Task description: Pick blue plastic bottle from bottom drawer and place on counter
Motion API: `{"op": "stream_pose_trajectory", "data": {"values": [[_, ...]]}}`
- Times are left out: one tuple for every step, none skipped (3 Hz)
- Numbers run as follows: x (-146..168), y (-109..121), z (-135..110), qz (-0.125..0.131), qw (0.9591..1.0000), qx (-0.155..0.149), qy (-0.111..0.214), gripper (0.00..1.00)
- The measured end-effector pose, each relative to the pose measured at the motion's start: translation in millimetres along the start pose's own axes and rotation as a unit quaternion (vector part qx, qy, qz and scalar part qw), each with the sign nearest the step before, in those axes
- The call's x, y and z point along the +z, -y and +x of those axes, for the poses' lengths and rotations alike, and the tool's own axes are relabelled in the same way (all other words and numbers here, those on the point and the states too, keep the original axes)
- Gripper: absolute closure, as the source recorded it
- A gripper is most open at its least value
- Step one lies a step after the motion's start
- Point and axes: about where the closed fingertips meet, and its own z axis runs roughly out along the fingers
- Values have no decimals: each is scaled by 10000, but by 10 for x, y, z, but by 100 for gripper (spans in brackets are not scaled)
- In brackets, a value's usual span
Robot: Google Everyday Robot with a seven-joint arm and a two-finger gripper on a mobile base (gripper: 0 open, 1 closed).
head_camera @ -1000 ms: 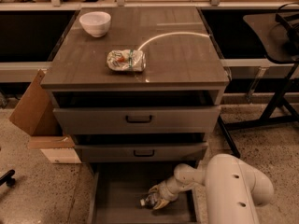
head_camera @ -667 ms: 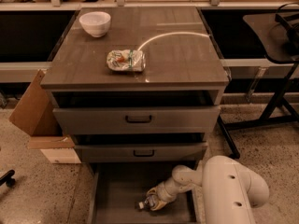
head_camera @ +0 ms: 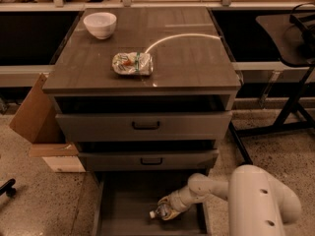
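Arm (head_camera: pixel 256 200) comes in low from right, forearm stretched left into bottom drawer (head_camera: pixel 123 205). gripper (head_camera: pixel 167 212) looks clamped round blue plastic bottle (head_camera: pixel 158 212), which is lying sideways near drawer floor, cap pointing left.

A white bowl (head_camera: pixel 100 24) stands upright, behind and left of a shiny snack packet (head_camera: pixel 132 63) lying flat. The upper drawer (head_camera: pixel 98 127) and lower drawer (head_camera: pixel 113 160) each carry a black bar handle. A cardboard box (head_camera: pixel 37 113) stands left on the speckled floor (head_camera: pixel 44 200). The gripper (head_camera: pixel 165 211) is beneath the lower drawer.
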Motion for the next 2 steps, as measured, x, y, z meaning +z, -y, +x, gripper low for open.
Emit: {"op": "stream_pose_trajectory", "data": {"values": [[-588, 35, -154, 372, 9989, -190, 233, 100], [-1123, 114, -227, 639, 9964, -350, 443, 100]]}}
